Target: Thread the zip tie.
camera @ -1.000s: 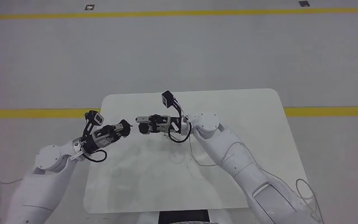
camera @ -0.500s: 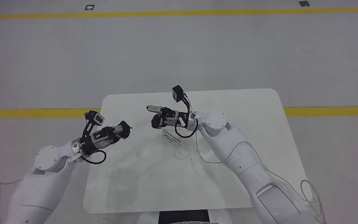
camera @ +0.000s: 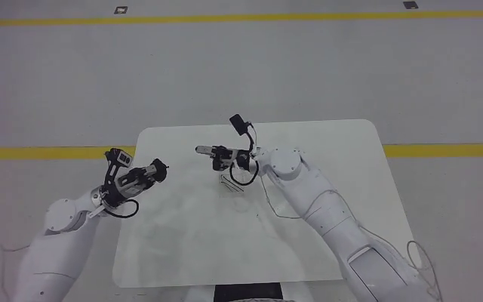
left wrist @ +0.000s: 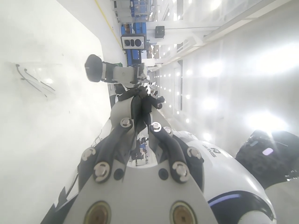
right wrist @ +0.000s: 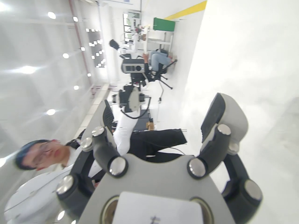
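On the table (camera: 332,181), zip ties (left wrist: 32,82) flat, crossed

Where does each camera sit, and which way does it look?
Top view: above the arms, looking down at the white rounded table; left claw and right claw show.
Left wrist view: on the left wrist, facing across the table; shut left claw shows.
Right wrist view: on the right wrist, facing the left arm; open right claw shows.
Shared: top and left wrist views both show the thin black zip ties.
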You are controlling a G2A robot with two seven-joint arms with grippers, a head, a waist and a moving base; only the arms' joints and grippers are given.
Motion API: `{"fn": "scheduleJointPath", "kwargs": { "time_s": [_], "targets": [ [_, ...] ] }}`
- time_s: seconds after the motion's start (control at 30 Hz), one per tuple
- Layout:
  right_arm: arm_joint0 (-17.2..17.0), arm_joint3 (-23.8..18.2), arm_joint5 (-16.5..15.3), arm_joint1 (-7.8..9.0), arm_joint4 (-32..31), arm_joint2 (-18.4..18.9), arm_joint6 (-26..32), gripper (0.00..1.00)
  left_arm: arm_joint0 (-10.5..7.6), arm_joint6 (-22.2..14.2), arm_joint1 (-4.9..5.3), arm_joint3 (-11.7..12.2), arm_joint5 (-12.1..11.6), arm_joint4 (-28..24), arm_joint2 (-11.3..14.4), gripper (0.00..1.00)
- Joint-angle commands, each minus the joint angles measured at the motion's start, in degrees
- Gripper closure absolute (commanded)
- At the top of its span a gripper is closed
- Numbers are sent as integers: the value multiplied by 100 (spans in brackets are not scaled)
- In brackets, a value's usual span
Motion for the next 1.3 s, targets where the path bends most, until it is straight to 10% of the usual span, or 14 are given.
{"fn": "scheduleJointPath", "kwargs": {
  "time_s": [0.0,0.3,0.7,1.0,1.27],
  "targets": [
    [-3,-40,11,7,-133,-9,-76,0,-38,-224,-124,152,0,2,-144,100],
    [4,-35,59,18,-295,-19,-152,0,-38,-224,-124,152,0,2,-144,100],
    [774,-940,1420,235,-4553,-1063,1494,0,-38,-224,-124,152,0,2,-144,100],
    [751,-939,1382,235,-4614,-1095,1452,0,-38,-224,-124,152,0,2,-144,100],
    [1263,-448,996,-59,-4878,-1854,2219,0,-38,-224,-124,152,0,2,-144,100]
  ]
}}
